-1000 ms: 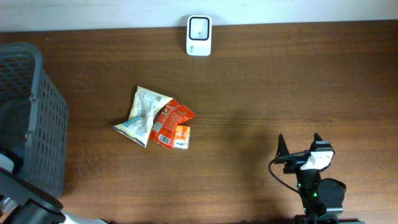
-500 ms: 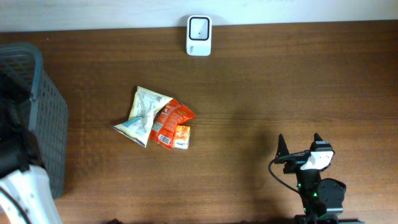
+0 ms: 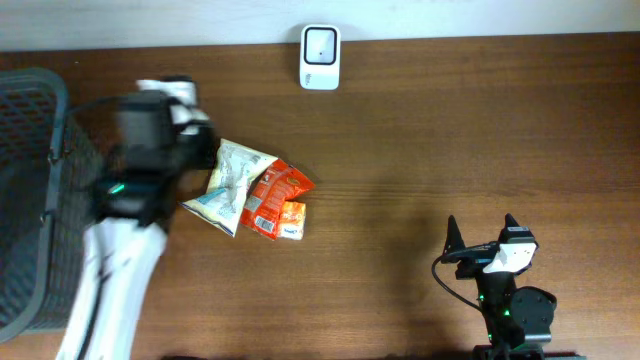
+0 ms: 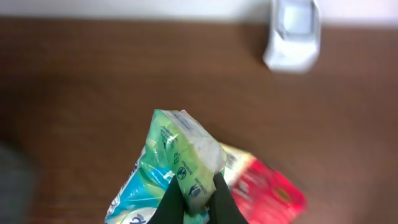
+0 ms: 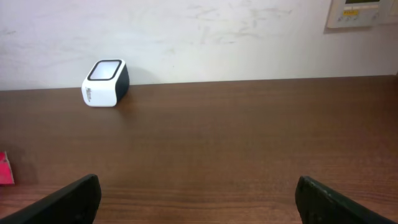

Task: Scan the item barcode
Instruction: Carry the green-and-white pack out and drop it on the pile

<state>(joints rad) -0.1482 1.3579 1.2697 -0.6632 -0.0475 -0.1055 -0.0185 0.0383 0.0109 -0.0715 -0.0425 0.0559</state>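
1. Table (image 3: 420,140): dark wood top, fills overhead view; pale wall along far edge.
2. Basket (image 3: 40,200): grey mesh, at table's left end, cut off by frame edge; contents can't be seen.
3. Left arm (image 3: 110,270): white, motion-blurred in overhead, so outline is hard to read. It reaches from bottom-left twd the packets.
4. Left gripper (image 4: 195,182): fingers closed to a narrow gap, only the tips in wrist view. They grip a separate green packet, held up above the packets on the table.
5. Right gripper (image 3: 481,221): fingers spread wide, empty, low at bottom-right, well apart from the items. Arm base partly cut off.
6. Green-white packet: crumpled, lying left of centre; blurred in wrist view, print illegible.
7. Red-orange packet (image 3: 275,200): overlaps the green-white one on its right side. White label patch faces up; bars too small to make out.
8. Scanner (image 3: 320,44): small white unit w/ dark window, at far edge, well apart from both packets.
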